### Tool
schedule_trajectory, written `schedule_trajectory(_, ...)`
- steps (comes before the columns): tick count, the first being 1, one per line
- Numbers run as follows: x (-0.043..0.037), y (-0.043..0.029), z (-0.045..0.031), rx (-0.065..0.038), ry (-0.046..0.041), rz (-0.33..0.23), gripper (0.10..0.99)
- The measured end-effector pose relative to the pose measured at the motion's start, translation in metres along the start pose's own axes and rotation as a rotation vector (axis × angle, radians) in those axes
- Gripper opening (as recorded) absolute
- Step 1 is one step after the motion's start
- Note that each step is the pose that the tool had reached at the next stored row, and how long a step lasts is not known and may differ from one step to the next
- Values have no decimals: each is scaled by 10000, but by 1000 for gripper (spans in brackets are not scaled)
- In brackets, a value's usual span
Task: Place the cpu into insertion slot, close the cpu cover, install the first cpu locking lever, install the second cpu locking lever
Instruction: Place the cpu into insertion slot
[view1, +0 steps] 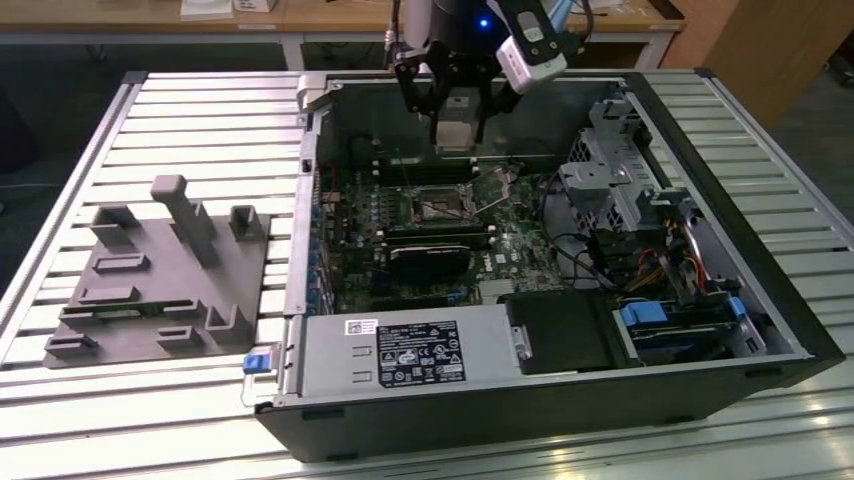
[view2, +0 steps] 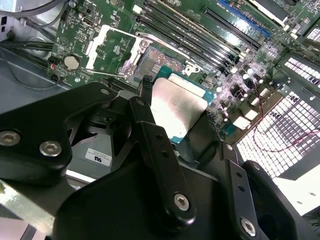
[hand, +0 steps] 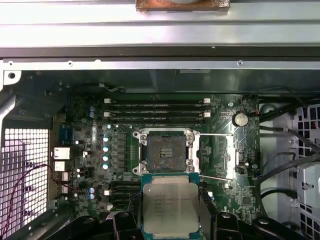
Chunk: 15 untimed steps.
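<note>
My gripper (view1: 454, 128) hangs over the far end of the open computer case, shut on the cpu (hand: 170, 206), a square chip with a pale metal face and a green edge. In both wrist views black fingers (hand: 123, 221) clamp its two sides. The cpu (view2: 176, 105) is held above the green board, just beside the insertion slot (hand: 162, 152), apart from it. The slot (view2: 161, 62) lies bare with its dark centre showing. The cpu cover (hand: 216, 156) is swung open next to it, a thin silver frame (view2: 107, 47). In the exterior view the slot (view1: 438, 205) lies below the gripper.
Long black memory slots (hand: 156, 107) run close to the socket. A black card (view1: 430, 262), a power supply (view1: 400, 352) and a drive cage (view1: 617, 185) crowd the case. On the slatted table at the exterior view's left stands a grey fixture (view1: 150, 272).
</note>
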<state>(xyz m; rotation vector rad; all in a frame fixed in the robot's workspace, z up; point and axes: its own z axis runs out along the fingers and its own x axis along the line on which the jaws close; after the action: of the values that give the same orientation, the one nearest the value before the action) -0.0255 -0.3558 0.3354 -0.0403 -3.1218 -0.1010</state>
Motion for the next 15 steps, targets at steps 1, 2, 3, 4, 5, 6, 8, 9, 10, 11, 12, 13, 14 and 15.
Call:
schedule_trajectory(1,0,0,5,4,0,0,541)
schedule_trajectory(2,0,-1,9,7,0,0,541)
schedule_trajectory(3,0,-1,14,11,0,0,541)
schedule_trajectory(4,0,-1,18,14,0,1,541)
schedule_trajectory(5,0,-1,23,17,-1,1,541)
schedule_trajectory(6,-1,-2,27,19,-1,0,541)
schedule_trajectory(8,-1,-2,36,26,-1,1,541)
schedule_trajectory(9,-1,-3,40,30,-1,1,541)
schedule_trajectory(10,-1,-3,45,33,-1,1,541)
schedule_trajectory(11,-1,-3,49,36,-1,1,541)
schedule_trajectory(12,-1,-3,53,39,-1,1,541)
schedule_trajectory(13,-1,-4,57,43,-1,1,541)
schedule_trajectory(14,-1,-4,61,45,-1,1,541)
schedule_trajectory(15,-1,-4,65,48,-1,1,541)
